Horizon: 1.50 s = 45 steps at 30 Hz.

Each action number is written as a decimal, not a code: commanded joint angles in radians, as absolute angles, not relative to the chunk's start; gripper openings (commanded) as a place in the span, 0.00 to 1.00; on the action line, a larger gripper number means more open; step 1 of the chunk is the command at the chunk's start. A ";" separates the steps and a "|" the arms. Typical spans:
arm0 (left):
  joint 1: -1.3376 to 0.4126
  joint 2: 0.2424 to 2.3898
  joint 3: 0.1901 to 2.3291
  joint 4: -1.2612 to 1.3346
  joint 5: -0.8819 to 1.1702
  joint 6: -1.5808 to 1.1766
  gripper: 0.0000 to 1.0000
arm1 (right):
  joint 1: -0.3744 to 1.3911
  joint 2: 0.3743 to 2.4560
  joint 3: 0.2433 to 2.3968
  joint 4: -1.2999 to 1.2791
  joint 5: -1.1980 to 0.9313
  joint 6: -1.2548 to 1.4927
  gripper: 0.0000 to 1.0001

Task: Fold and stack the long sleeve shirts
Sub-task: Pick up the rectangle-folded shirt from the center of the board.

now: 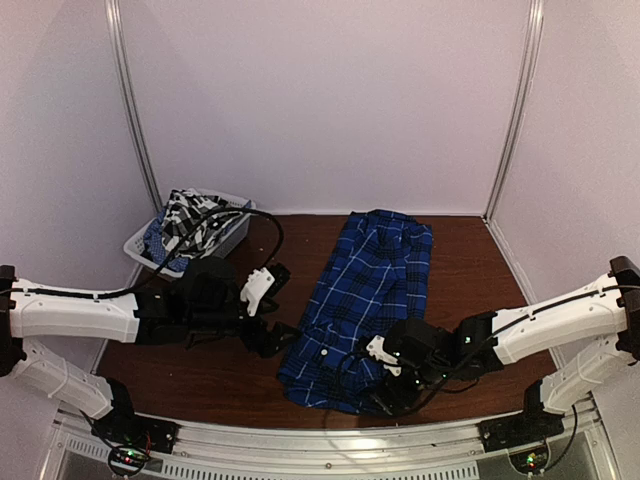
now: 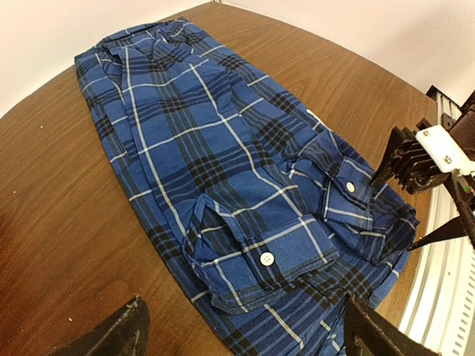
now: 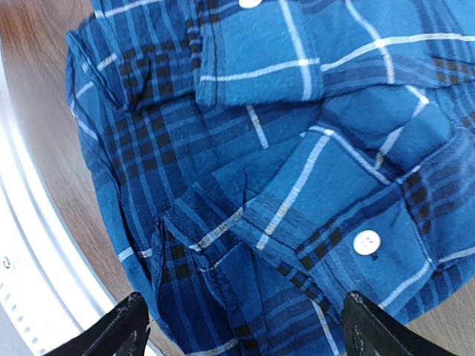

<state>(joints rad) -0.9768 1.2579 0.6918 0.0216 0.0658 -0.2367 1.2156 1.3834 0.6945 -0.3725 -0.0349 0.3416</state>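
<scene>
The royal blue plaid shirt [image 1: 365, 300] lies on the table folded into a long strip, with both buttoned cuffs on its near end [image 2: 223, 185]. A black-and-white checked shirt [image 1: 192, 218] is heaped in the basket. My left gripper [image 1: 278, 336] is open and empty at the blue shirt's near left edge; its view [image 2: 241, 343] shows the jaws wide apart with a cuff ahead. My right gripper [image 1: 386, 388] is open and empty, low over the shirt's near right corner [image 3: 245, 337]. It also shows in the left wrist view [image 2: 423, 159].
A white mesh basket [image 1: 232, 238] stands at the back left by the wall. The table's metal front rail [image 1: 330, 440] runs just below the shirt's near end. White walls enclose the back and sides.
</scene>
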 commanded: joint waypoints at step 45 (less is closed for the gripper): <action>-1.118 1.354 0.448 0.337 0.277 0.307 0.90 | 1.068 1.244 0.638 -0.442 -0.245 0.469 0.00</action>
